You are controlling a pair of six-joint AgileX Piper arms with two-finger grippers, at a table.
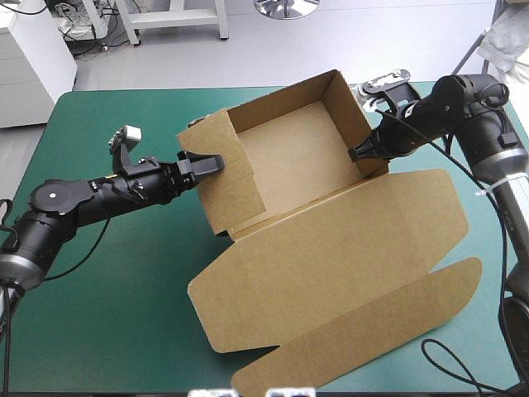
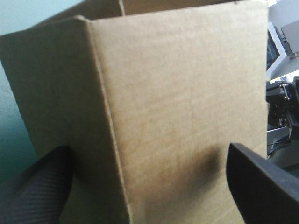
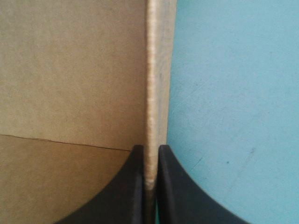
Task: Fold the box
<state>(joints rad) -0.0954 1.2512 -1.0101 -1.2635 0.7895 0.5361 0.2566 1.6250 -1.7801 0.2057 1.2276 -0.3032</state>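
You see the left gripper (image 1: 207, 164) spread wide at the left wall of the brown box (image 1: 289, 157), which stands open near the table's (image 1: 107, 314) far edge, while the right gripper (image 1: 361, 152) pinches its right wall.

The left arm (image 1: 91, 198) is black, of rounded tubular segments, with a pale round cap; the right arm (image 1: 463, 103) likewise, with a grey section. Black fingers (image 2: 32, 191) look finely ribbed.
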